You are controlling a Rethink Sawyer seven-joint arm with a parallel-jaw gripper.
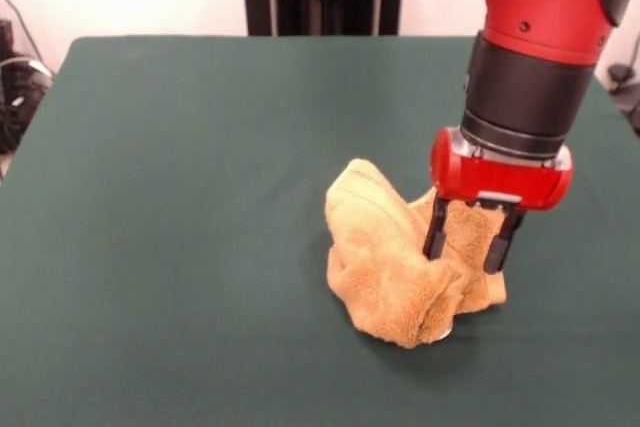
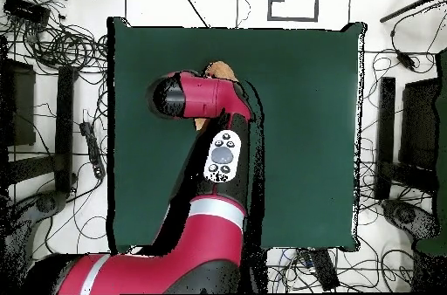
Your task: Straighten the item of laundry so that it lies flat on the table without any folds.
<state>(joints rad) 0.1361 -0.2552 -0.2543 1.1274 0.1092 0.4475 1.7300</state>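
Towel (image 1: 395, 267) lies crumpled in a heap on the green surface (image 1: 180, 197). Gripper (image 1: 468, 250) at the heap's 3 o'clock side, jaws spread apart, tips touching cloth.

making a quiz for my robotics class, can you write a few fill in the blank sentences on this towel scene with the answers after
1. The towel lies on the table in a ______ heap, not spread flat.
2. The table's cloth cover is dark ______.
3. The gripper has its jaws spread, one on each side of a raised part of the ______.
4. In the overhead view the arm covers most of the towel, leaving only a small ______ patch showing.

Missing words: crumpled; green; towel; orange-tan
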